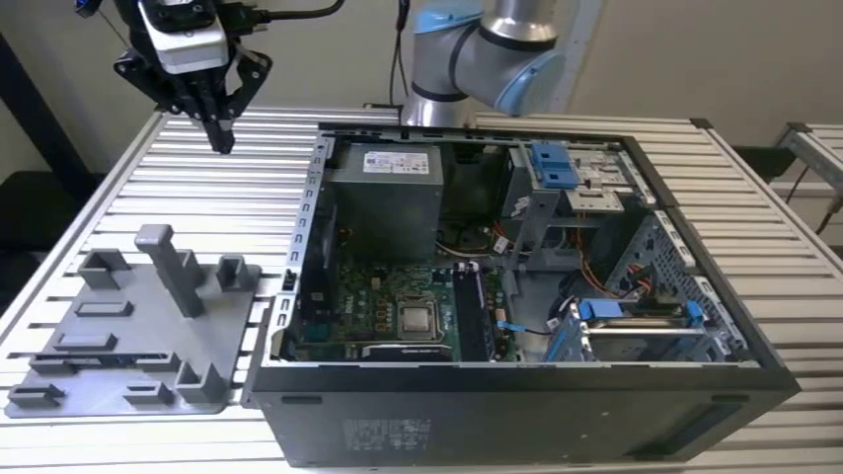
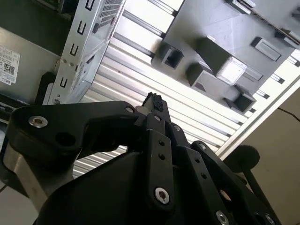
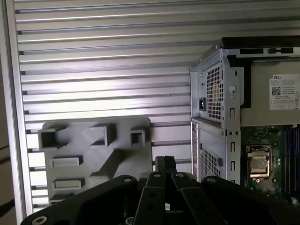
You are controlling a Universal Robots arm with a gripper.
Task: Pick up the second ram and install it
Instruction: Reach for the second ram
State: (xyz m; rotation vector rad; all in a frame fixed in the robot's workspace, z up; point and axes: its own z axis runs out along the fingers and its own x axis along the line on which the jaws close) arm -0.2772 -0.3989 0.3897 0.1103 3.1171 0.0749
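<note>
My gripper [image 1: 221, 141] hangs high over the back left corner of the slatted table, its black fingers pointing down and shut with nothing between them. Both wrist views show the closed fingertips [image 2: 153, 99] [image 3: 165, 163] pressed together. The grey plastic tray [image 1: 145, 326] lies well in front of the gripper on the exterior view's left. A thin dark stick [image 1: 113, 356] lies lengthwise in the tray's front part and looks like the second ram. The green motherboard [image 1: 382, 296] with its long black sockets [image 1: 472, 314] sits inside the open computer case [image 1: 527, 405].
The tray carries upright grey blocks, one tall post [image 1: 169, 267] among them. The case's metal side wall [image 3: 213, 93] stands close beside the tray [image 3: 93, 145]. A grey power supply [image 1: 382, 188] and blue drive brackets [image 1: 560, 163] fill the case's rear. The arm's base [image 1: 455, 59] stands behind the case.
</note>
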